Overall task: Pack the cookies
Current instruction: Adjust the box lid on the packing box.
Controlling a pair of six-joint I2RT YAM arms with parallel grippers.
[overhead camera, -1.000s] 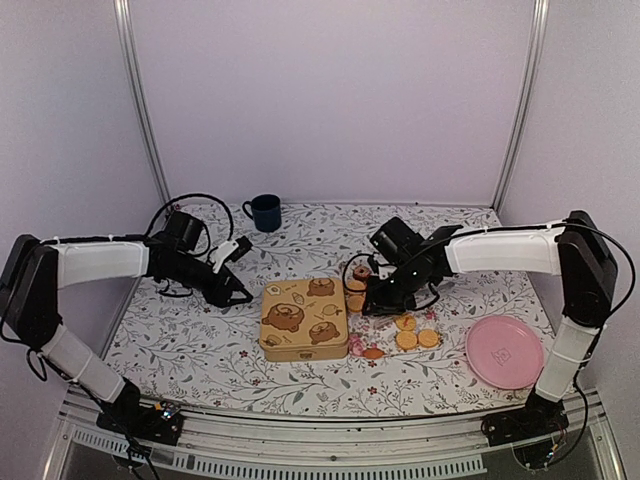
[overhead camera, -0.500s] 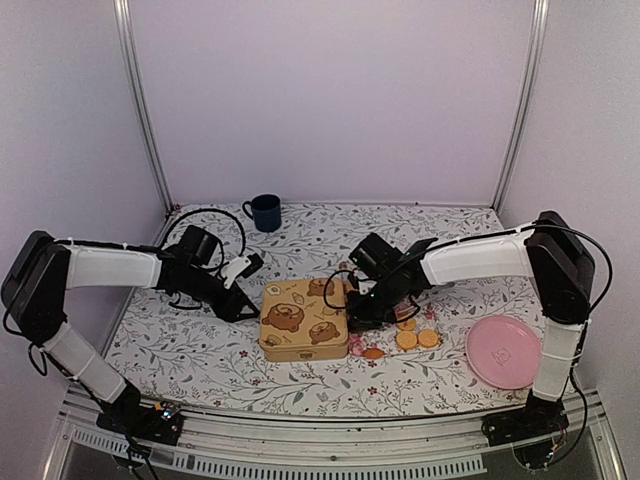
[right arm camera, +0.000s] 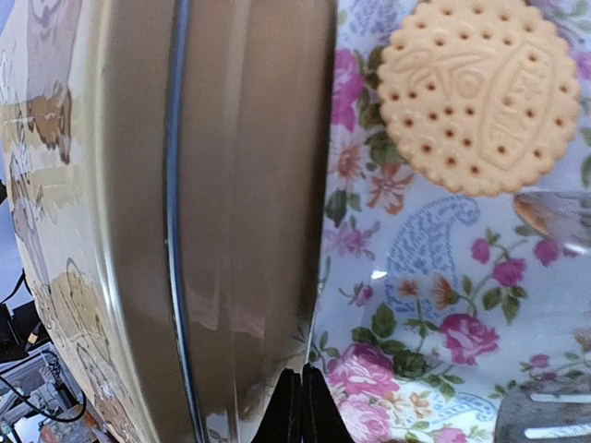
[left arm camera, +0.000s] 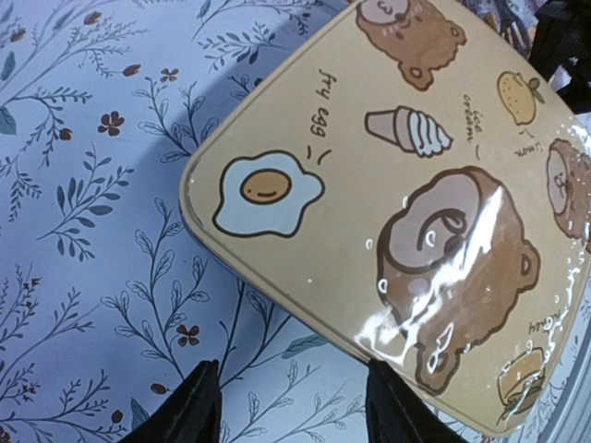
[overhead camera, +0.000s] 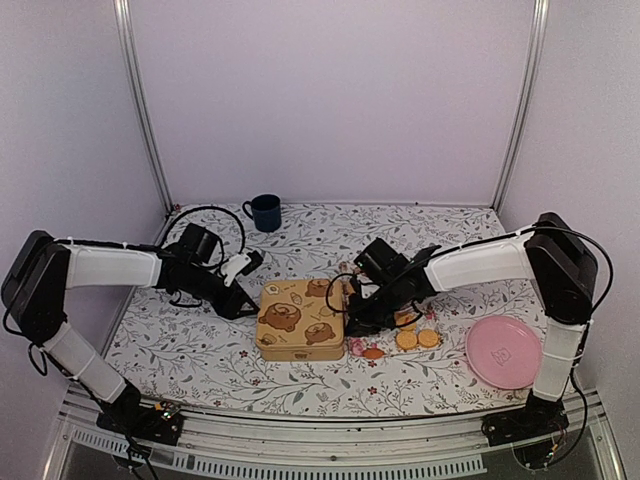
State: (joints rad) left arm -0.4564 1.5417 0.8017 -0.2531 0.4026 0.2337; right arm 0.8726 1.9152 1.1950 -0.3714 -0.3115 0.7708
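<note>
A yellow tin [overhead camera: 300,320] with bear drawings stands mid-table with its lid on. Several golden cookies [overhead camera: 405,340] lie loose just right of it. My right gripper [overhead camera: 352,320] is shut and empty, its tips [right arm camera: 303,401] low against the tin's side wall [right arm camera: 231,231], with one round golden cookie [right arm camera: 480,92] beside it on a rose-patterned sheet [right arm camera: 434,305]. At the tin's left side my left gripper [overhead camera: 243,305] is open. In the left wrist view its fingers [left arm camera: 199,406] straddle bare cloth at the lid's edge [left arm camera: 305,314].
A dark blue mug [overhead camera: 265,212] stands at the back left. A large pink plate [overhead camera: 504,352] lies at the front right near the right arm's base. The table wears a leaf-print cloth [overhead camera: 180,345], with white walls and metal posts around it.
The right gripper has shut and dropped from above the cookies to the tin's right side. The left arm has sunk a little at the tin's left side, still open.
</note>
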